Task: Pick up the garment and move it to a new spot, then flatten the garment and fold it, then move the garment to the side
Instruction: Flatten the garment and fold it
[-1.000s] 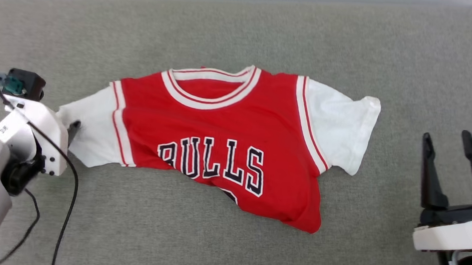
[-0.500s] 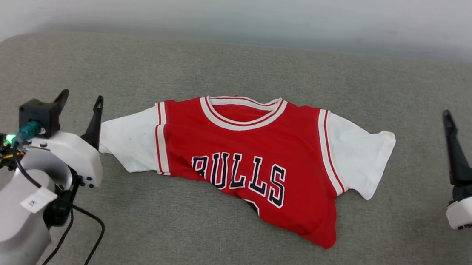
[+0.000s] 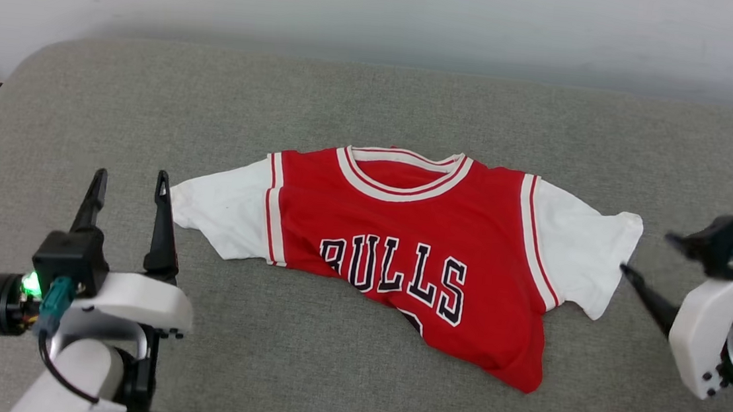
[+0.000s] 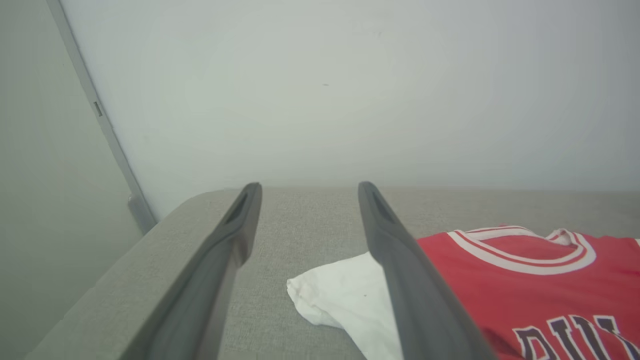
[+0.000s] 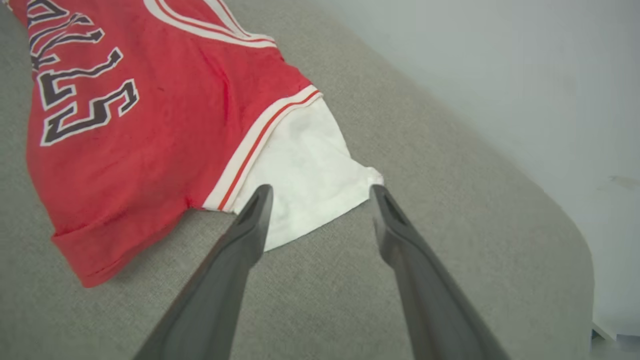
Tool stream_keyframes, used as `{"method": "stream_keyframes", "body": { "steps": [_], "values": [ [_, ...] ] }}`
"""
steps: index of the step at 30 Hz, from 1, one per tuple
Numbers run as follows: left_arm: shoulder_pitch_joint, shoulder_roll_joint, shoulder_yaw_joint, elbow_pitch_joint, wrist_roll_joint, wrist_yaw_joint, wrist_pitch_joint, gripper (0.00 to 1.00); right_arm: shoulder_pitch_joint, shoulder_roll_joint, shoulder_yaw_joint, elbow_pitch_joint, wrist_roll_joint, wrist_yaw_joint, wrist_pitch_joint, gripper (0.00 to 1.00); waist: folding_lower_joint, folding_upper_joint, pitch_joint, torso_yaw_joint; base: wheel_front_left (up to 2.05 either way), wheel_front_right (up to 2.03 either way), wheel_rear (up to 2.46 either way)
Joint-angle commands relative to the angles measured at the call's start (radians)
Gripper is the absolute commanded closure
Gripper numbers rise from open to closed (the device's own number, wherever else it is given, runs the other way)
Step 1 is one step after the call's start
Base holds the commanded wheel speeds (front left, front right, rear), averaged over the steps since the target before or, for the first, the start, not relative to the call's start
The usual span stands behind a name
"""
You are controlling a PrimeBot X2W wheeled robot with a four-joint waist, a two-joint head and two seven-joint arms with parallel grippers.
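I have the red jersey-style T-shirt with white short sleeves and black "BULLS" lettering lying chest-up around the middle of the grey woven cushion, collar toward the pale wall. Its lower part is crumpled, with the number partly tucked under. I judge it light, limp and thin, so it will sag and drag from any single pinch. I would take it at both sleeves or shoulders together. My left gripper stands with fingers spread and empty, just beside the left white sleeve. My right gripper is likewise spread, its fingertips right at the cuff of the right white sleeve; I cannot tell if they touch. There is bare cushion in front of and behind the shirt. The rounded cushion corner at far left and the wall limit my reach.
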Motion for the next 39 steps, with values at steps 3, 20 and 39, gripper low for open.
{"method": "stream_keyframes", "body": {
  "steps": [3, 20, 39],
  "values": [
    [0.059, -0.04, 0.041, -0.05, 0.044, 0.002, -0.005, 0.0, -0.036, -0.049, 0.093, -0.001, 0.068, -0.001, 0.091, 0.0, 0.0001, 0.0, 0.014, 0.016, 0.0, 0.0, 0.0],
    [0.149, -0.248, 0.172, -0.099, 0.247, -0.134, -0.004, 0.0, -0.167, -0.042, 0.401, 0.264, 0.202, -0.001, 0.145, 0.0, 0.0001, 0.0, 0.103, 0.118, 0.0, 0.0, 0.0],
    [0.232, -0.327, 0.291, -0.068, 0.345, -0.227, -0.004, 0.0, -0.112, -0.083, 0.381, 0.31, 0.218, -0.001, -0.125, 1.0, 0.0001, 0.0, -0.006, 0.007, 0.0, 0.0, 0.0]
  ]
}}
